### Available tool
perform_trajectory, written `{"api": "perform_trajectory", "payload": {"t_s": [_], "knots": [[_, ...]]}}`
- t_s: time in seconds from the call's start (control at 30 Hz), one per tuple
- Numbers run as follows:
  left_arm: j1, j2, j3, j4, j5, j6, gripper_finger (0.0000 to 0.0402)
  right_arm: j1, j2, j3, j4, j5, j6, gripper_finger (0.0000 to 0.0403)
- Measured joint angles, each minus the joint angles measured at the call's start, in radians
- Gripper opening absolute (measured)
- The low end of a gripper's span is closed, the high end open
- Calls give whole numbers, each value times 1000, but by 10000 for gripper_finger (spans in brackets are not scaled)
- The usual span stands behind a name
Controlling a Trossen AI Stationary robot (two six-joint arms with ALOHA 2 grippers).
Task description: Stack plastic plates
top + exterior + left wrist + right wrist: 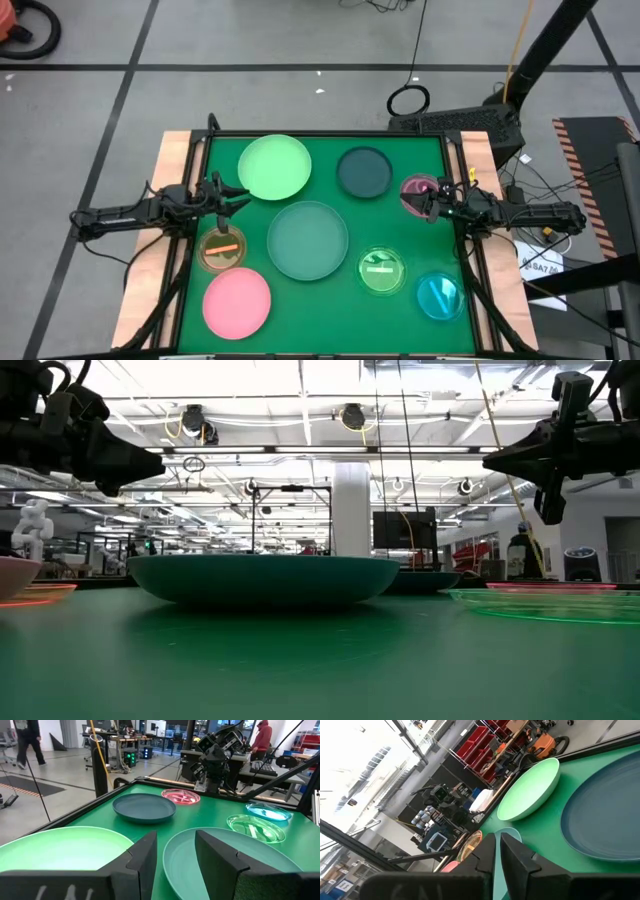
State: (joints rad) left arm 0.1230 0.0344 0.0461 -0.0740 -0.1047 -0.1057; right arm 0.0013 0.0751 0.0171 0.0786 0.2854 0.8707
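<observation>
Plates all lie unstacked; left pincer is spread beside the light green plate, right pincer is pressed together over the magenta plate.

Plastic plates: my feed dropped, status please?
Left gripper open, empty, beside large light green plastic plate. Right gripper shut, empty, over small translucent magenta plate. All plates single; nothing stacked, nothing blocking.

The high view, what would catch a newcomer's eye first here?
Colourful plates spread singly over the green table, none stacked: the large light green plate at the far side, the grey-teal plate in the middle, the pink plate near the front left. The left gripper and right gripper hover at opposite edges, empty.
</observation>
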Motion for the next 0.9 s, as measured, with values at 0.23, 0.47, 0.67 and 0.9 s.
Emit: {"api": "perform_trajectory", "payload": {"t_s": [0.23,0.47,0.67,0.9], "knots": [[0,0,0,0,0,0,138,0,0,0,0,0,0,22],[0,0,0,0,0,0,138,0,0,0,0,0,0,22],[0,0,0,0,0,0,138,0,0,0,1,1,0,22],[0,0,-2,21,0,45,138,-1,0,0,14,1,0,22]]}}
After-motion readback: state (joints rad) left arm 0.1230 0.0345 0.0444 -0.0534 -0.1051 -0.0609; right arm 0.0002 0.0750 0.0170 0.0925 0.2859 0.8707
